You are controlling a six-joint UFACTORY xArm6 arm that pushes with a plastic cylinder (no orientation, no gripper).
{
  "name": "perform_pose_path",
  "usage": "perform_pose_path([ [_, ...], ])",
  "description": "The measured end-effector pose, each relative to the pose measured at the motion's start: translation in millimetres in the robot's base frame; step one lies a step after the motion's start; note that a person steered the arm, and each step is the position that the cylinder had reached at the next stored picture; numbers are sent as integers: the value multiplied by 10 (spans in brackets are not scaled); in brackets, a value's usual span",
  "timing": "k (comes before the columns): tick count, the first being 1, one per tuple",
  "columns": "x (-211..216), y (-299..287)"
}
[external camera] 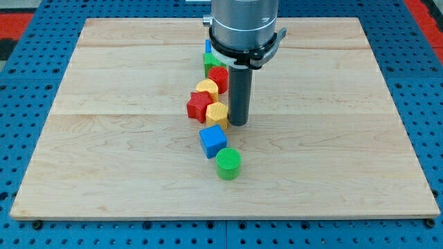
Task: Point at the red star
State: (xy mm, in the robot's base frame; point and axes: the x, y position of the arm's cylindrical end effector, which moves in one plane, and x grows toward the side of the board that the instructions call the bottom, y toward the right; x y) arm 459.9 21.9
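The red star lies near the board's middle, in a column of blocks. My tip rests on the board to the star's right, with a yellow hexagon block between them; the tip is close beside that yellow block. A second yellow block sits just above the star, a red cylinder above that, then a green block and a blue block, both partly hidden by the arm. Below lie a blue cube and a green cylinder.
The wooden board rests on a blue perforated table. The arm's wide grey body hangs over the board's top middle and hides part of the upper blocks.
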Motion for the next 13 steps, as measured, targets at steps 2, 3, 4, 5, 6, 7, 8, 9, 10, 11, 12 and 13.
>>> perform_pose_path([
  [2, 0, -67],
  [3, 0, -31],
  [4, 0, 17],
  [5, 0, 19],
  [6, 0, 26],
  [7, 0, 32],
  [8, 26, 68],
  [9, 346, 297],
  [10, 727, 362],
  [11, 1173, 445],
  [12, 1499, 395],
  [13, 1577, 206],
])
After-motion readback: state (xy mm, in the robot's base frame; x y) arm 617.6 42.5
